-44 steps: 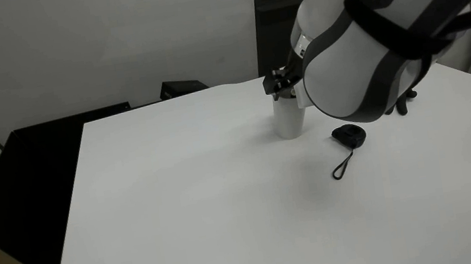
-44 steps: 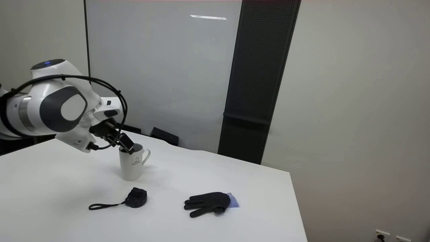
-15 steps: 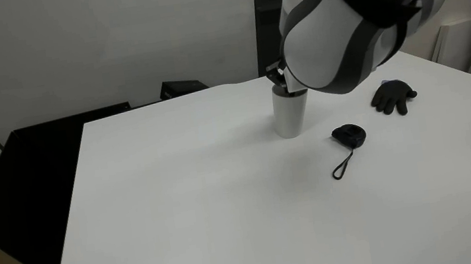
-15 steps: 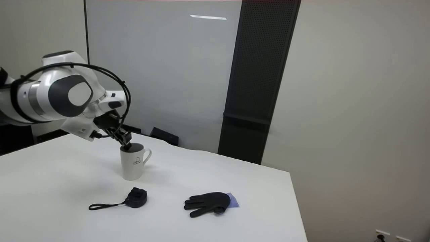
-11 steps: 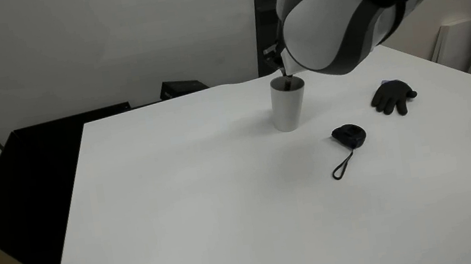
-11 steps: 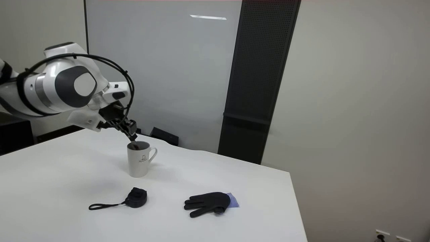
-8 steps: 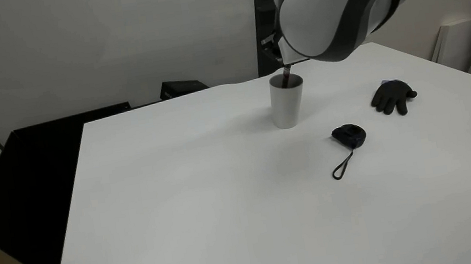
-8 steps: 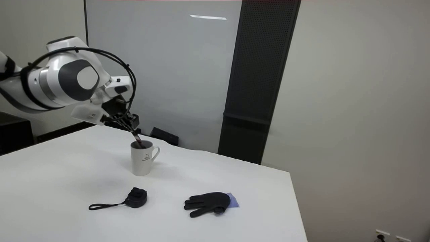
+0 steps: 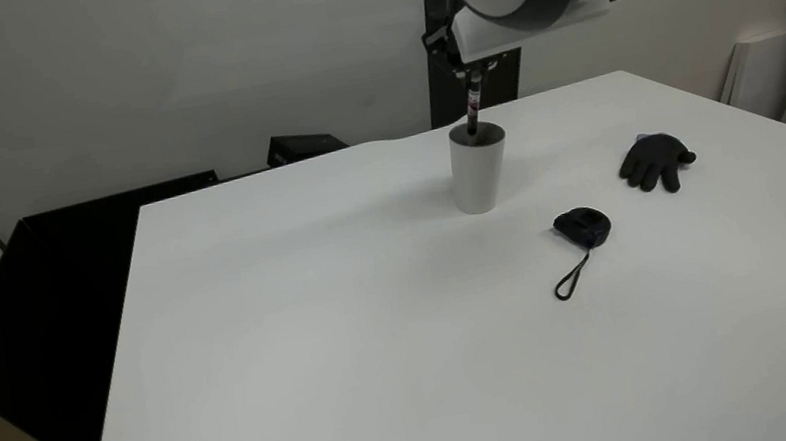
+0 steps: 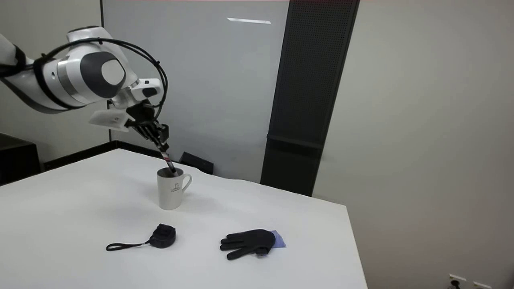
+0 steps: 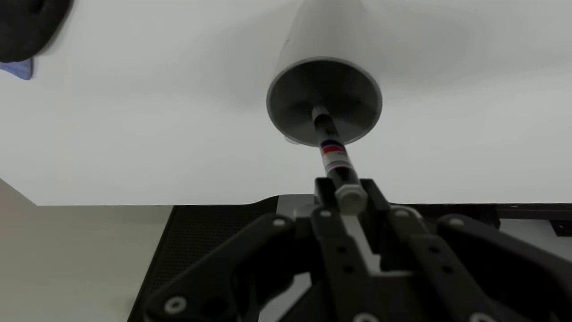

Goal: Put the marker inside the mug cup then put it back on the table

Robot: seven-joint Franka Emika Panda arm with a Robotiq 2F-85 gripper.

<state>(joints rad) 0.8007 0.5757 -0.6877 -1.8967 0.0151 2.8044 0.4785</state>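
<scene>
My gripper (image 11: pixel 347 190) is shut on the marker (image 11: pixel 334 154), its two fingertips pressing the sides near the pale upper end. Mostly black, the marker has a white band with red and blue marks. It points down at a tilt, and its lower end is at the mouth of the mug cup (image 11: pixel 333 36); whether the tip is just inside or just above the rim I cannot tell. In both exterior views the mug cup (image 9: pixel 478 178) stands upright on the white table (image 9: pixel 285 328), below the gripper (image 10: pixel 164 147). A handle shows on the mug cup (image 10: pixel 168 194).
A black tape measure (image 9: pixel 585 226) with a cord loop lies nearer than the mug. Farther to the side, a black glove (image 10: pixel 247 242) rests on a blue piece (image 10: pixel 278 239). Black furniture (image 9: pixel 306 146) stands beyond the table's far edge.
My gripper has risen, drawing the marker up so that most of it shows above the mug. The mug has slid a little across the table and stays upright.
</scene>
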